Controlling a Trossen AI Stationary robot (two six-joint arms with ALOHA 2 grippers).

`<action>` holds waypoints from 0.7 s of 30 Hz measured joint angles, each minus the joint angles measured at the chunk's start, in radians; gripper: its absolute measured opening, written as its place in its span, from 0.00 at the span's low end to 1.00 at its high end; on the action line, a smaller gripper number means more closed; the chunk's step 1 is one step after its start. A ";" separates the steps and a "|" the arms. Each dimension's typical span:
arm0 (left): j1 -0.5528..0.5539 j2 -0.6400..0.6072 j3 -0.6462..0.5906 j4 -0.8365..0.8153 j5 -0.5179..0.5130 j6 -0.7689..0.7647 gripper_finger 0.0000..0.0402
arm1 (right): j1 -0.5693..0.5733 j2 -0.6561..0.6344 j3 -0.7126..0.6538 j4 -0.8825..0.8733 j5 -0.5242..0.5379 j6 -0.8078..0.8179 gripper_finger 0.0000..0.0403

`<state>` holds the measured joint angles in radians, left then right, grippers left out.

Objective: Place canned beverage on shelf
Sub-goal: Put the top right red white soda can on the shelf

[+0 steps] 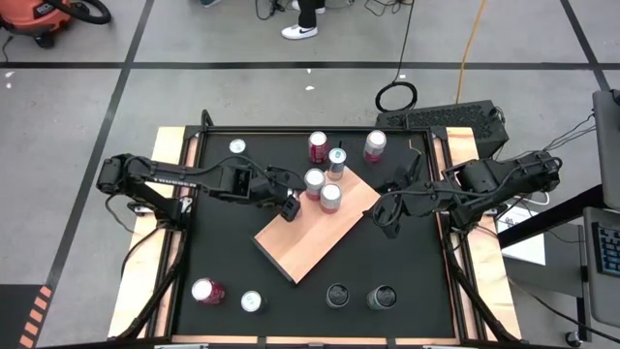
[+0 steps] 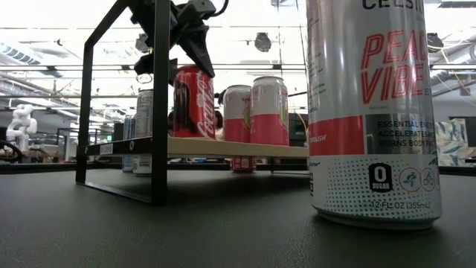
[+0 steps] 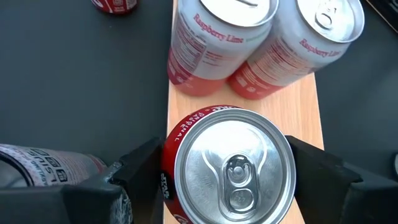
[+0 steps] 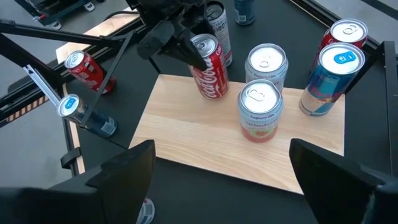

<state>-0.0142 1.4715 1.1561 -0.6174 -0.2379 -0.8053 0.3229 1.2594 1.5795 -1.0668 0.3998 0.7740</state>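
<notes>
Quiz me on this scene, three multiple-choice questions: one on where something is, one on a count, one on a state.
1. The cola can stands
A. on the shelf
B. on top of a pink can
C. in the right tool

2. Pink cans on the shelf:
A. none
B. two
C. five

3. The right tool is
A. shut on a can
B. shut, empty
C. open, empty

Answers:
1 A, its base rests on the wood near the board's edge.
2 B, two Raspberry Lime cans stand side by side on the board.
3 C, its fingers stand wide apart with nothing between them.
</notes>
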 joint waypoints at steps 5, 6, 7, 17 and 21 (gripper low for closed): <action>-0.008 0.000 -0.002 -0.001 -0.003 -0.016 0.69 | 0.000 0.000 0.000 0.000 0.022 0.003 0.87; -0.008 0.000 -0.003 -0.001 -0.007 -0.017 0.69 | 0.000 0.000 0.000 0.000 0.022 0.003 0.87; -0.008 0.000 -0.003 -0.001 -0.011 -0.017 0.69 | 0.000 0.000 0.000 0.000 0.023 0.003 0.87; -0.008 0.001 -0.003 0.000 -0.025 -0.001 0.69 | 0.000 0.000 0.000 0.000 0.023 -0.001 0.87; -0.008 0.016 -0.004 0.004 -0.025 0.000 0.69 | 0.000 0.000 0.000 0.000 0.024 -0.003 0.87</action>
<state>-0.0219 1.4877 1.1524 -0.6135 -0.2629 -0.8050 0.3229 1.2594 1.5799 -1.0664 0.4233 0.7708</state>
